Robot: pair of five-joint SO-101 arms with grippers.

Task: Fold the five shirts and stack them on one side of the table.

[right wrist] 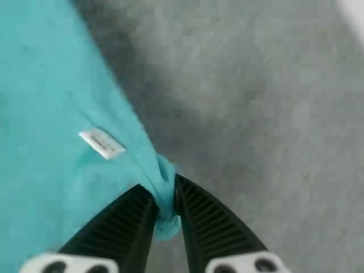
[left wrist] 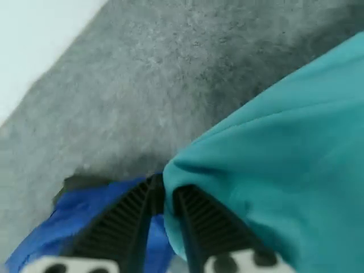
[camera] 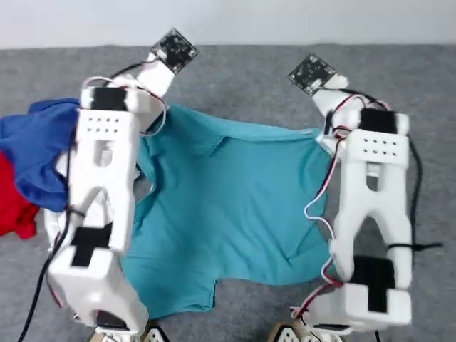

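The left tool (left wrist: pixel 168 192) is shown closed on one far corner of the teal shirt (left wrist: pixel 284 148). A fold of the cloth is pinched between its ribbed black fingers (left wrist: pixel 202 224). A blue shirt (left wrist: pixel 85 210) is seen under this tool, touching the teal one.

The right tool (right wrist: pixel 165 196) is clamped on the other far corner of the teal shirt. There the cloth is gathered into a small bunch between the fingers. A small white label (right wrist: pixel 102 143) is sewn on the cloth near that corner.

From above, the teal shirt is seen spread over the middle of the grey tabletop (camera: pixel 242 78), between the left arm (camera: pixel 100 199) and the right arm (camera: pixel 370 206). Its far edge is held between the two tools. Its near edge is wrinkled, and one part reaches toward the base of the left arm.

The blue shirt is heaped on the left side of the tabletop, just beside the left arm. A red shirt (camera: pixel 13 203) is bunched against it on the near side and is cut off by the edge of the picture.

Bare tabletop is seen beyond the teal shirt's far edge, up to a pale backdrop (camera: pixel 228 21). More bare tabletop is seen outside the right arm and along the near edge between the two arm bases.
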